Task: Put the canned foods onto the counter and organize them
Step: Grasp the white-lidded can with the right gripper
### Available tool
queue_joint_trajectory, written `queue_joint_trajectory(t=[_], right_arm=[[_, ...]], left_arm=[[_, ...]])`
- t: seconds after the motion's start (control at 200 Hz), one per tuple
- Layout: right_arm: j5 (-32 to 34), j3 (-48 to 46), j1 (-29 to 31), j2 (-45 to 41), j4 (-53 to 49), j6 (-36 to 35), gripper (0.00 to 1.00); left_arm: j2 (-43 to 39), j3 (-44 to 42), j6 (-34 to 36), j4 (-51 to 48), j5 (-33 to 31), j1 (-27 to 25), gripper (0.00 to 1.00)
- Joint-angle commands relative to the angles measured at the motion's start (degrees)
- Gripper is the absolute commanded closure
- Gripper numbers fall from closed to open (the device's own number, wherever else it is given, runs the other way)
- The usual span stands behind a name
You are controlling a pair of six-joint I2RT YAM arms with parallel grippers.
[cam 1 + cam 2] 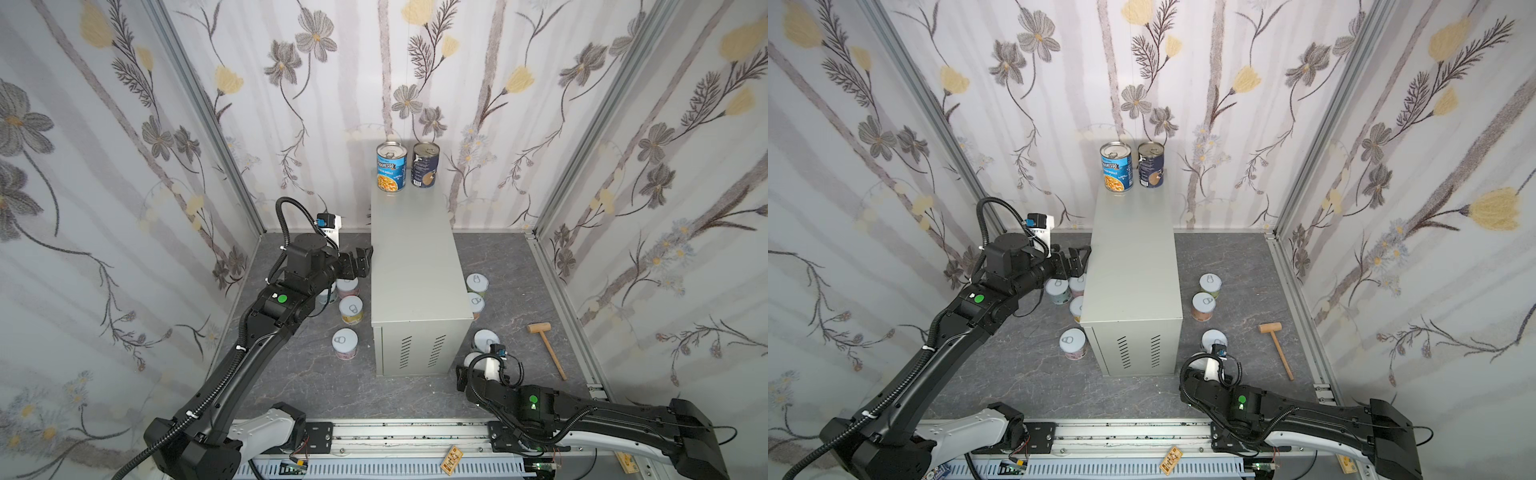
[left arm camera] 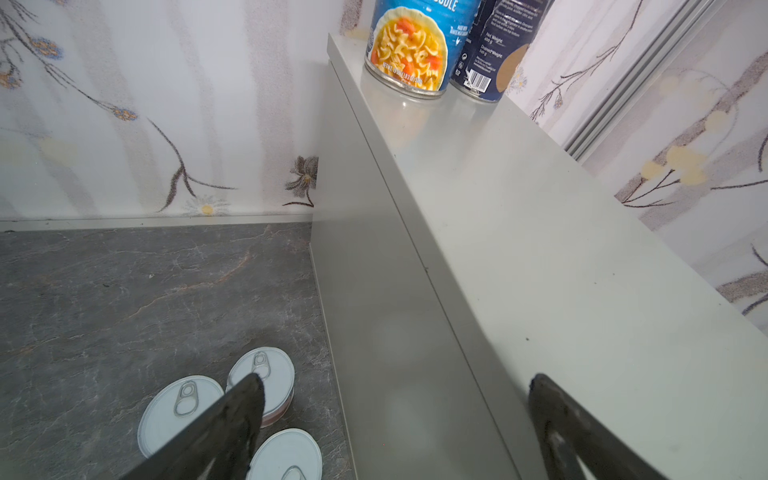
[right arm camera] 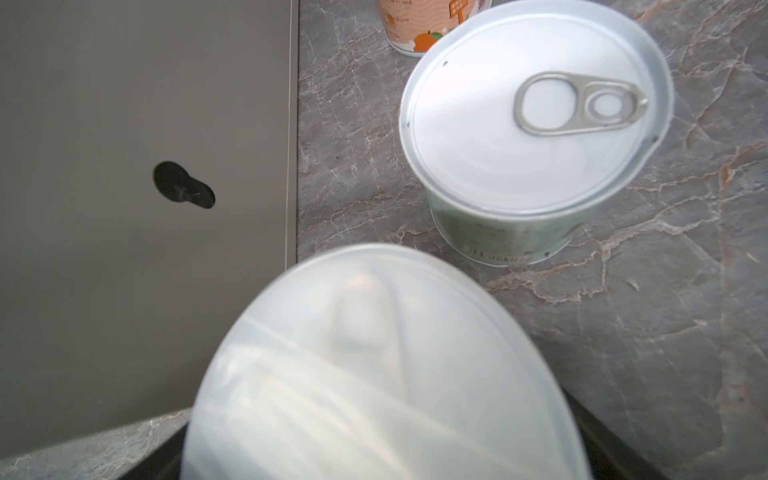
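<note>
Looming blurred can lid (image 3: pixel 374 365) over right pincer (image 1: pixel 464 374), grip unclear; left pincer (image 2: pixel 397 380) agape.

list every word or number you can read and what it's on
"PROGRESSO": on the blue can, standing on the counter.
"Net Weight": on the dark navy can beside it.
The smaller print on both, and the labels of the short cans, are too small or blurred to read.
</note>
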Motion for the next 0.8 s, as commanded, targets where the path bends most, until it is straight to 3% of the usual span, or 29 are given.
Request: queue_joint_trajectory(t=[0.0,0.32,0.794], right_arm=[[6.84,-1.65,0.70,-0.59,4.55,2.27,0.04],[9.55,-3.56,1.05,-1.05,7.38,-1.24,0.08],[11.67,0.22,0.86,6.98,2.88,8.36,0.08]], left_arm=[[-0.51,-0.30,-0.06,-1.04,-2.11,0.05,0.00],[-1.19,-0.86,-0.79,-0.95,-3.30,0.10,0.00],[-1.42,-1.31,-0.55,-0.97,-3.49,0.21,0.00]])
